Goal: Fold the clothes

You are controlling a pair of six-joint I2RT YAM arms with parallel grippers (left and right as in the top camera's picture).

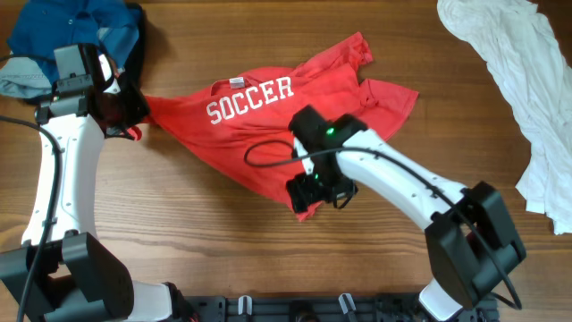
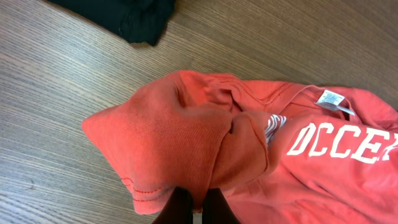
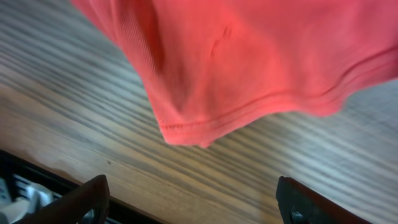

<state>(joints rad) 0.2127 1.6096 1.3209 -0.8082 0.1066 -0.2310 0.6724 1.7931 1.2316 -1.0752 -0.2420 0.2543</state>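
The clothes, a red T-shirt [image 1: 268,125] with white SOCCER lettering, lie crumpled across the middle of the wooden table. My left gripper [image 1: 126,109] is shut on the shirt's left end, which is pulled out to a point. In the left wrist view the dark fingers [image 2: 180,208] pinch a fold of the red fabric [image 2: 168,137] between them. Over the shirt's near hem corner my right gripper [image 1: 320,190] stands open. The right wrist view shows its fingers [image 3: 87,199] wide apart above bare wood, with the red hem [image 3: 249,68] just beyond them and nothing held.
A white garment [image 1: 523,80] lies along the right edge. A blue garment [image 1: 71,22] and a pale grey one [image 1: 18,82] sit at the back left, a black one [image 2: 134,15] beside them. The table's front edge [image 3: 37,168] is well in front of the right gripper.
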